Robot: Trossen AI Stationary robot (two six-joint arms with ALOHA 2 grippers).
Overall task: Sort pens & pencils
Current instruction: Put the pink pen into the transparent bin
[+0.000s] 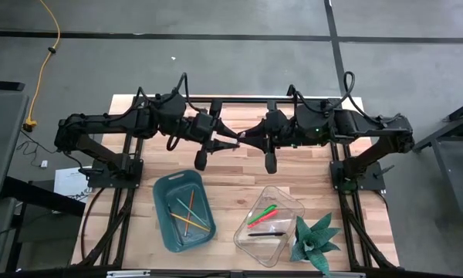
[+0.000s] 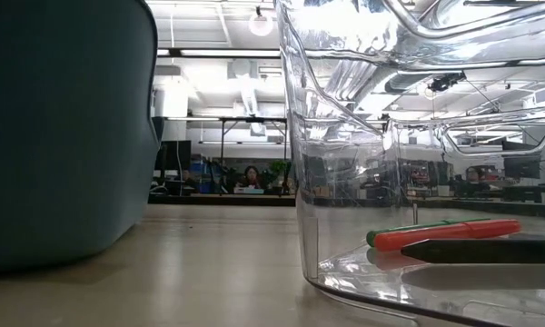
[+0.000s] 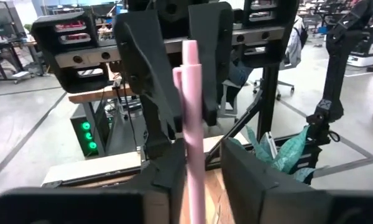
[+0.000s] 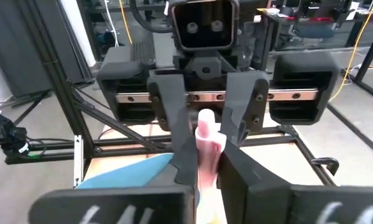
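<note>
Open workshop floor, grey concrete, with a wooden table (image 1: 224, 185) in the middle. The pink pen (image 3: 193, 124) hangs in the air over the table's far edge, at mid-width. The left gripper (image 3: 202, 177) is letting go of one end and the right gripper (image 4: 208, 174) is closed on the other (a handover between arms, I'd judge). Its long axis stands roughly upright, clip end up. The other pens (image 1: 264, 216) lie in the clear tub (image 1: 289, 202) by the near-right corner. The pencils (image 1: 187, 215) sit in the teal tray (image 1: 163, 185) nearer the left.
</note>
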